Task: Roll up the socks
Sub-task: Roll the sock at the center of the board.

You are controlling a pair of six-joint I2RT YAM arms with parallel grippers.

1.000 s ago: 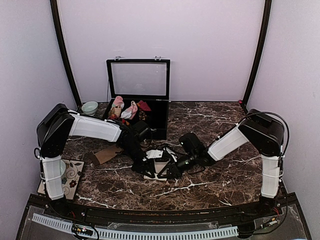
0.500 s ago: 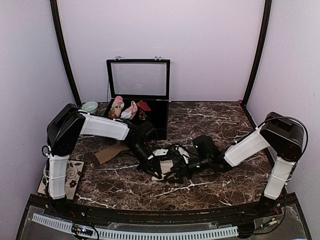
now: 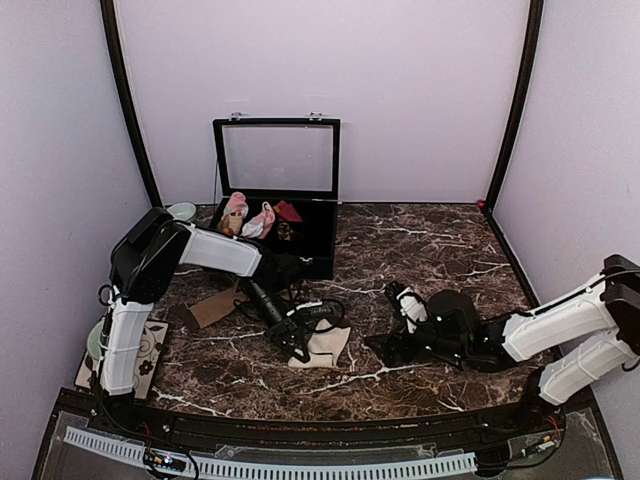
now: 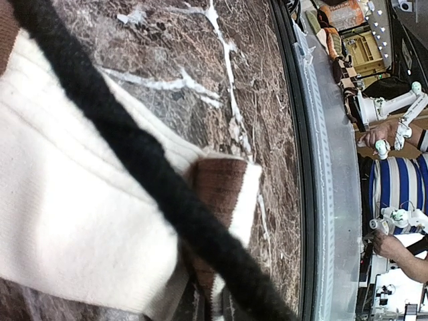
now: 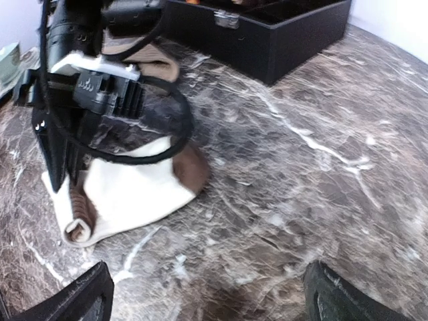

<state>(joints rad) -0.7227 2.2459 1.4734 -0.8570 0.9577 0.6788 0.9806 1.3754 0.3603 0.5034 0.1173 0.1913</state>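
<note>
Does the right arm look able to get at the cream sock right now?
Probably yes. Only bare marble table lies between the open right fingers and the cream sock. The left fingers clamp its far edge, so the near side looks free.

A robot lab is shown. A left arm [image 3: 215, 252] and a right arm [image 3: 560, 322] are bolted at the near edge of a table [image 3: 430, 240] with a stone pattern. The table is closed in by plain pale walls [image 3: 420, 80] and black poles [image 3: 128, 100], like a test booth. Cables [image 3: 330, 308] are strung by the arms. Past the table edge, a person [image 4: 391, 184] in a striped shirt is seen with white robot handles [image 4: 391, 107] held in the hands. Boxes [image 4: 341, 13] are piled nearby.
</note>
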